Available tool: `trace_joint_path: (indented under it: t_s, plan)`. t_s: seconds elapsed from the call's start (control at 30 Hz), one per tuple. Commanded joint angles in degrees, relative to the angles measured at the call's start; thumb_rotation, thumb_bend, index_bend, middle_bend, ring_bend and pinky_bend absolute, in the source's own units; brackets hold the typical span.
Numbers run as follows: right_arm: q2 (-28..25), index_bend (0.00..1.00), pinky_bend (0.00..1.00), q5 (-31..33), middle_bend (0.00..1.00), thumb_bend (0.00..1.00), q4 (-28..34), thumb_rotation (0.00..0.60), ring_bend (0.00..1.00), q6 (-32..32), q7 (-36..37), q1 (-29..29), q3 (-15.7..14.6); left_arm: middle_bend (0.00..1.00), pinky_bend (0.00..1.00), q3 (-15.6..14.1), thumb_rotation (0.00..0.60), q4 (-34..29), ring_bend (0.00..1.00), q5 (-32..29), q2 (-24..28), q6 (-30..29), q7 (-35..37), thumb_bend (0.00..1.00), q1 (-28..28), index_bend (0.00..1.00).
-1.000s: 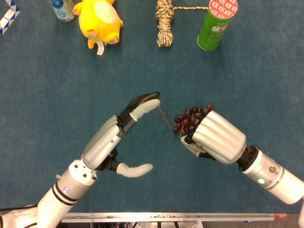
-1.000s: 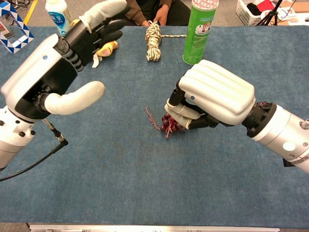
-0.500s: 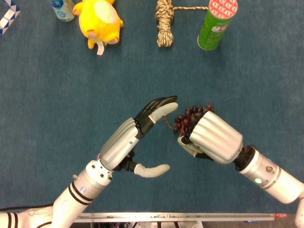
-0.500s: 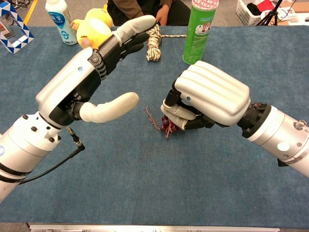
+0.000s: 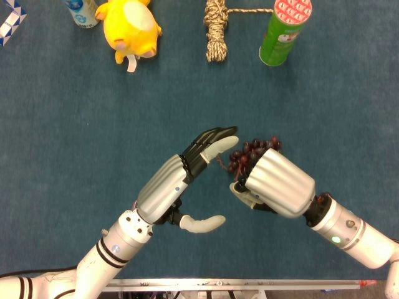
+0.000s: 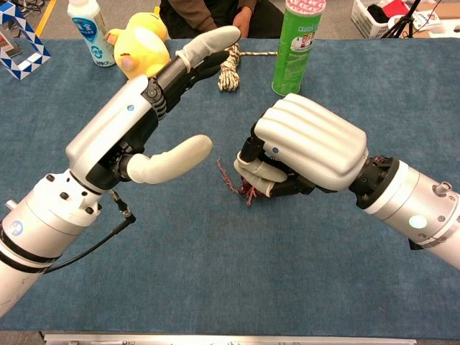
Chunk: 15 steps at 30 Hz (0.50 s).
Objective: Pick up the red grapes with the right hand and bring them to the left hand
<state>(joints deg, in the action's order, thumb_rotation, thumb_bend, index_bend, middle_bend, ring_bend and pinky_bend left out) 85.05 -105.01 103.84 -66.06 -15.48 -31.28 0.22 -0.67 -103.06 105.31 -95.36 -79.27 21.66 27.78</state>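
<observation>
Red grapes (image 5: 249, 152) mostly hidden under right hand (image 5: 274, 184).

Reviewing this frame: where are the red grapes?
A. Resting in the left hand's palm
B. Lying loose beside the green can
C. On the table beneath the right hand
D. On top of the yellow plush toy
C: the right hand is closed above the red grapes, while the left hand waits open beside them.

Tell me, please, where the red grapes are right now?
In the head view the red grapes sit mid-table, beneath the right hand, just right of the left hand's fingertips.
</observation>
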Motion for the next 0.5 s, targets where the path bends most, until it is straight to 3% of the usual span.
trace_joint_path:
  t_s: [0.03,0.5]
  plan:
    - [0.1,1.0,1.0,0.0,1.0,0.82,0.1,0.6,1.0,0.0,-0.2,-0.1,-0.1,0.0,0.0,-0.1,0.229,0.3,0.0,0.2,-0.3,-0.3,-0.1,0.21,0.1,0.0]
    - [0.3,1.0,1.0,0.3,1.0,0.82,0.1,0.6,1.0,0.1,-0.5,-0.6,-0.4,0.0,0.0,-0.1,0.227,0.8,0.0,-0.1,-0.9,-1.1,0.0,0.21,0.6,0.0]
